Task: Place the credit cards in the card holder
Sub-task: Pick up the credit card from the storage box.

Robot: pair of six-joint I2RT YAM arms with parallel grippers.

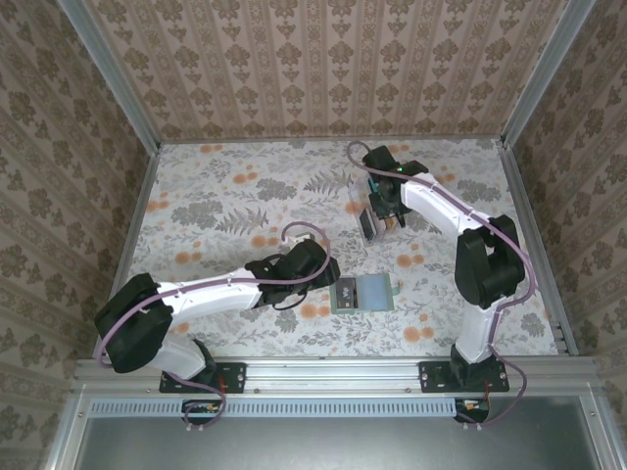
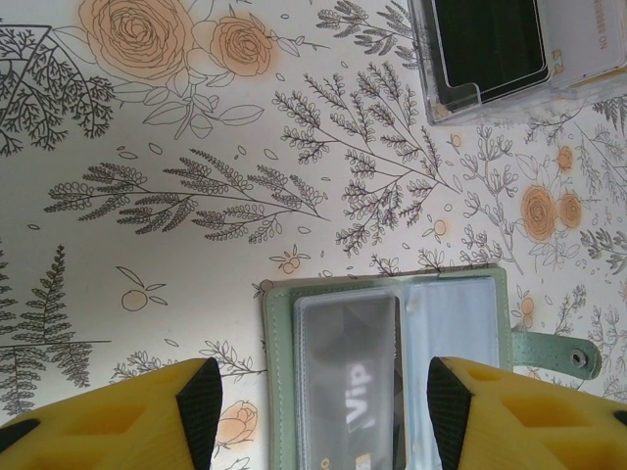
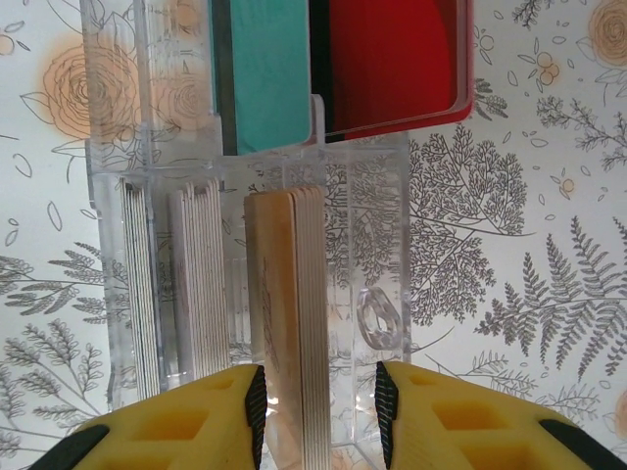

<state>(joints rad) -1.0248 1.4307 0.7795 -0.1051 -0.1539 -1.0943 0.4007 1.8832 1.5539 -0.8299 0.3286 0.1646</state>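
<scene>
Below, card holder [image 2: 392, 362] open flat, long axis crosswise under parted left hand [image 2: 323, 411]; right hand [image 3: 318, 401] apart astride edge-standing credit cards [image 3: 289, 294].

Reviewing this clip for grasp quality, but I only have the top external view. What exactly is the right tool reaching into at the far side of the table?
Observer: The right tool straddles a stack of tan cards standing on edge in a clear divided tray.
Operator: Is it closed on them?
Observer: No, a gap shows between one finger and the stack.
Operator: And the card holder?
Observer: The card holder lies open under the open left tool, with a card marked Vip in one clear sleeve.
</scene>
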